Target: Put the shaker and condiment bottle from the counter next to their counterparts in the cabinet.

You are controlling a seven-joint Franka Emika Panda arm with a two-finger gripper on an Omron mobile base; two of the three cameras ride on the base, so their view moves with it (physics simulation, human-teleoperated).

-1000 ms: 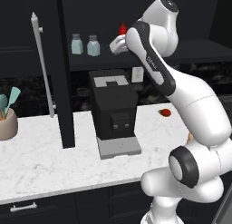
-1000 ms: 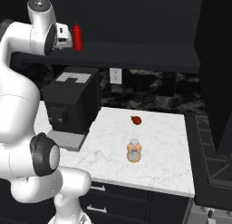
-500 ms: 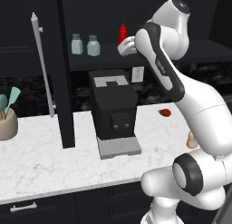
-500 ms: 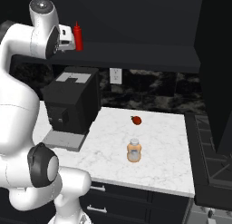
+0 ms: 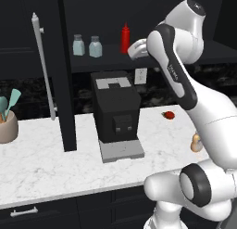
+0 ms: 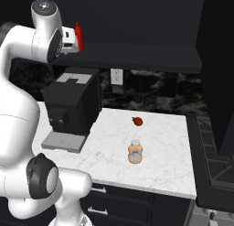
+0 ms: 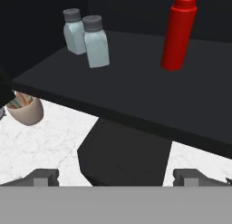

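Shakers, two of them, are seen side by side on the dark shelf (image 5: 106, 61) of the cabinet (image 5: 65, 84) in the left base view: the left shaker (image 5: 78, 45) and the right shaker (image 5: 95, 46), just apart from each other. The red squeeze bottle (image 5: 125, 38) is placed on the same shelf, to their right. The hand (image 5: 133, 50) is raised at shelf height, just right of the red bottle, and nothing is held in it. Below the shelf the coffee machine (image 5: 115, 114) is placed on the desk (image 5: 41, 168). A utensil holder (image 5: 8, 126) is seen at the left end, and a small red item (image 5: 169, 115) lies at the right. The cabinet door (image 5: 46, 70) with its bar handle is open.

In the right base view the condiment bottle (image 6: 135, 152) is seen upright on the desk, well apart from the coffee machine and near the small red item. The hand is beside the red squeeze bottle.

In the hand view both finger tips (image 7: 43, 177) are set wide apart at the bottom, so the hand is open and empty. The two shakers are seen at upper left, the red bottle at upper right.
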